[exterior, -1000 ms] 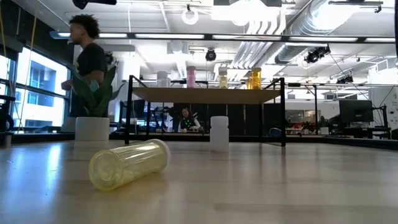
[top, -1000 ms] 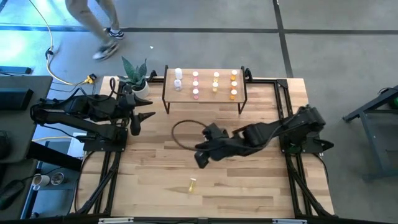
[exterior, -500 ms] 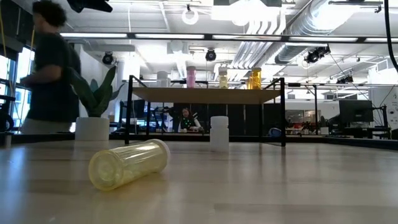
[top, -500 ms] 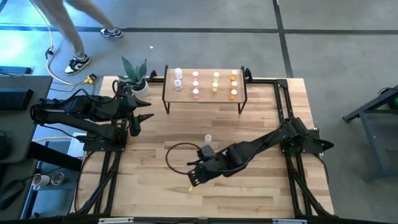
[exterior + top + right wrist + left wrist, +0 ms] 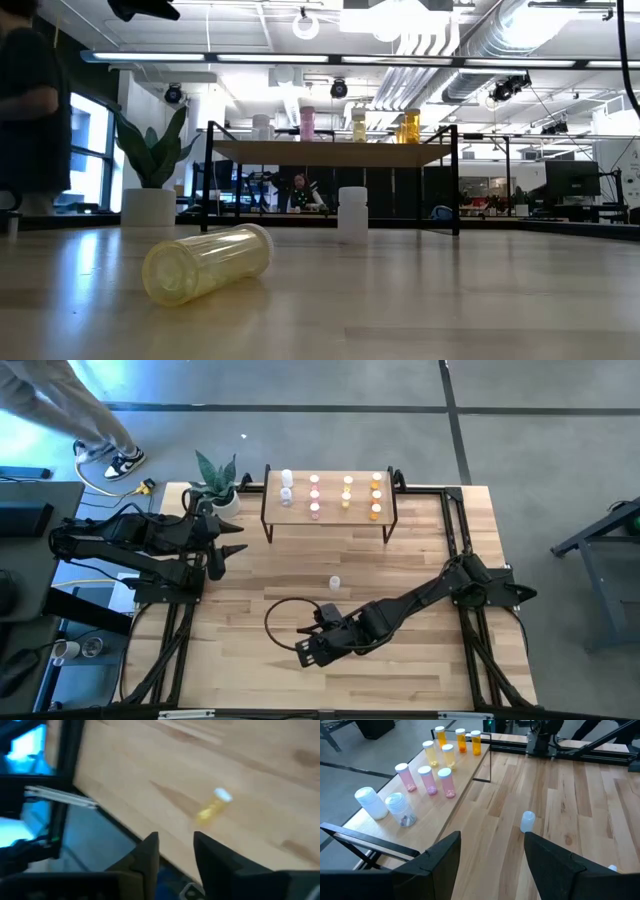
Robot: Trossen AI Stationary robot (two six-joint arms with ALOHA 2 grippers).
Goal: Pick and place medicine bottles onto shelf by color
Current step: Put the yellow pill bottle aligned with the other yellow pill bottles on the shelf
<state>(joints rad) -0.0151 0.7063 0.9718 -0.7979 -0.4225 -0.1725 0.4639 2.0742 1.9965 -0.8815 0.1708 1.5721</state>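
Now that the right gripper point(image 5: 307, 652) has swung down over the lying yellow bottle point(image 5: 213, 806), its fingers stand apart and empty, ready to grab.

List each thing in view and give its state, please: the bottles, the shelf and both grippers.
Yellow bottle: lying on its side on the table, not held.
White bottle: upright on the table, alone.
Shelf: holds bottles in white, pink, yellow and orange groups.
Right gripper: jaws apart, empty, near the yellow bottle.
Left gripper: open, empty, waiting at the table's left edge.
Plant: upright beside the shelf.
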